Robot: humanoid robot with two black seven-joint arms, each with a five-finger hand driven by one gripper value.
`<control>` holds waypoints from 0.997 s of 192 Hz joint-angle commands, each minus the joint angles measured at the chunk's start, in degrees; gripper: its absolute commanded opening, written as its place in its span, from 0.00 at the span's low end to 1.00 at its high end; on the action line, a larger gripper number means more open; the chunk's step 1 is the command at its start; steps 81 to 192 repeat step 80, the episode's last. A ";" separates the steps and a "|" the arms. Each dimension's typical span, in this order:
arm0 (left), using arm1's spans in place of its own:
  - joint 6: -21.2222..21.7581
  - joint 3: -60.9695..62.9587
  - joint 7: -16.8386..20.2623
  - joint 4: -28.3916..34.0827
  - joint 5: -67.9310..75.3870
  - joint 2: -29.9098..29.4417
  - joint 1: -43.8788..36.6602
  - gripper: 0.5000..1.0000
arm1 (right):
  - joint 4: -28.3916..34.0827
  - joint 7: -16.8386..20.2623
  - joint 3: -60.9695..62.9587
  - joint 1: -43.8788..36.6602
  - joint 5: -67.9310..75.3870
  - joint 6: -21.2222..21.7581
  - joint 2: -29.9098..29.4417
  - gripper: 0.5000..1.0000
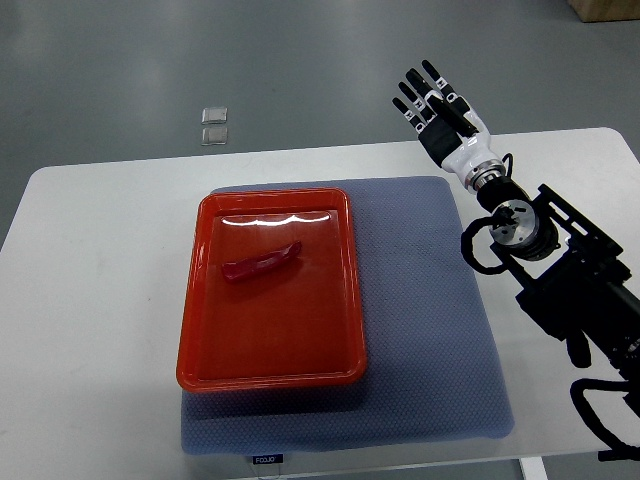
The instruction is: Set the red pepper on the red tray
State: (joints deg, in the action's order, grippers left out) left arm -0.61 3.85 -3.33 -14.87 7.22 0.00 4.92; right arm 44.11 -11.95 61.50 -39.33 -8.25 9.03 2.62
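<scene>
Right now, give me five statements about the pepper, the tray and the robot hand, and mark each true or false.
1. The red pepper lies inside the red tray. True.
2. The right robot hand grips the pepper. False: it is held up with fingers spread, holding nothing, far from the tray.
3. The tray sits on a blue mat. True.
4. The pepper lies in the tray's near half. False: it lies in the far half.
5. A left robot hand reaches over the tray. False: none is in view.
</scene>
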 commanded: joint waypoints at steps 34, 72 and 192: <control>-0.01 0.01 -0.01 -0.07 -0.01 0.00 0.00 1.00 | -0.25 -0.18 -0.15 2.59 0.26 0.82 1.33 0.83; -0.01 -0.07 -0.01 -0.07 -0.01 0.00 0.00 1.00 | -0.25 -0.18 -0.15 3.21 0.26 0.90 2.48 0.83; -0.01 -0.07 -0.01 -0.07 -0.01 0.00 0.00 1.00 | -0.25 -0.18 -0.15 3.47 0.26 0.90 2.48 0.83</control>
